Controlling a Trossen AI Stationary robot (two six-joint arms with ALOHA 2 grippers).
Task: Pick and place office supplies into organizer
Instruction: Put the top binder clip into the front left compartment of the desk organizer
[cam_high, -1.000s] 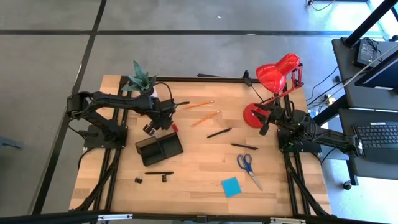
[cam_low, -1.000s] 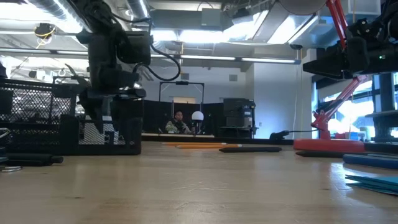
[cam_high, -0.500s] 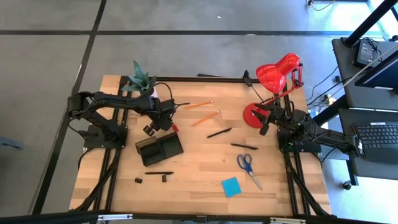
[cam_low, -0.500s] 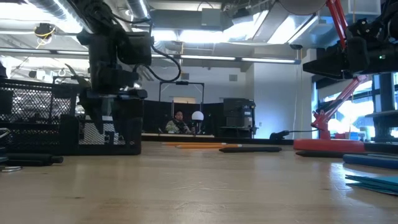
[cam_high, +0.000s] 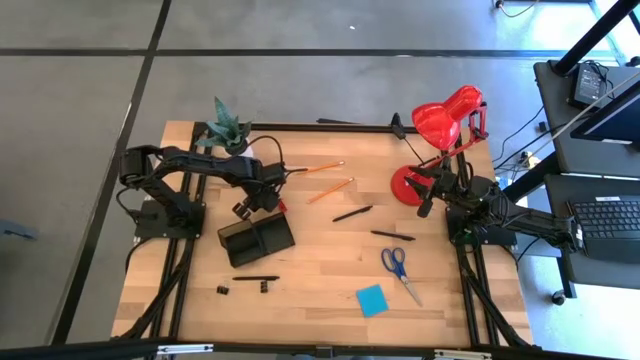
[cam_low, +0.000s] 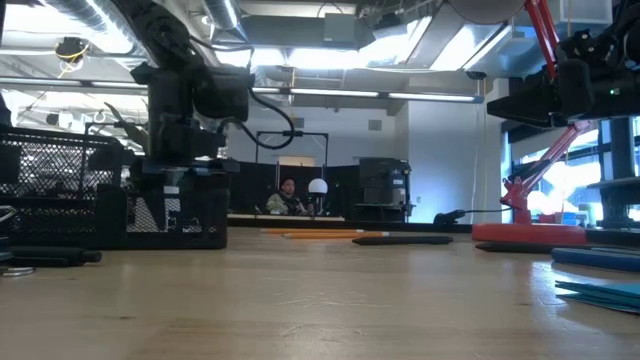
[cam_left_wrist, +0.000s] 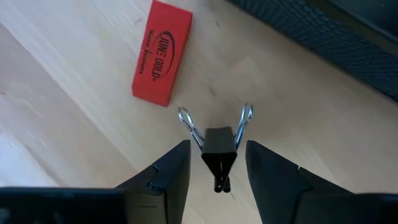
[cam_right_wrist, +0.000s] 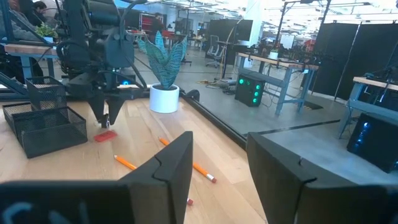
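My left gripper (cam_high: 246, 208) hangs open just beyond the far side of the black mesh organizer (cam_high: 256, 240). In the left wrist view its fingers stand on either side of a small black binder clip (cam_left_wrist: 219, 149) with silver handles, a gap showing on both sides. A red eraser (cam_left_wrist: 161, 53) lies flat on the wood beside the clip. Two orange pencils (cam_high: 320, 168) (cam_high: 330, 190), black pens (cam_high: 352, 213) (cam_high: 392, 236) (cam_high: 256, 278), blue-handled scissors (cam_high: 398, 268), a blue sticky pad (cam_high: 371, 299) and small black clips (cam_high: 222, 290) lie loose on the table. My right gripper (cam_high: 425, 205) waits open by the lamp base.
A red desk lamp (cam_high: 440, 120) stands at the far right, with its base (cam_high: 408, 185) beside my right arm. A potted plant (cam_high: 228, 127) sits at the far left corner, behind my left arm. Bare wood shows in the table's middle and along the near edge.
My left gripper has sunk toward the table beside the organizer. My right arm has kept still, and the supplies lie where they were.
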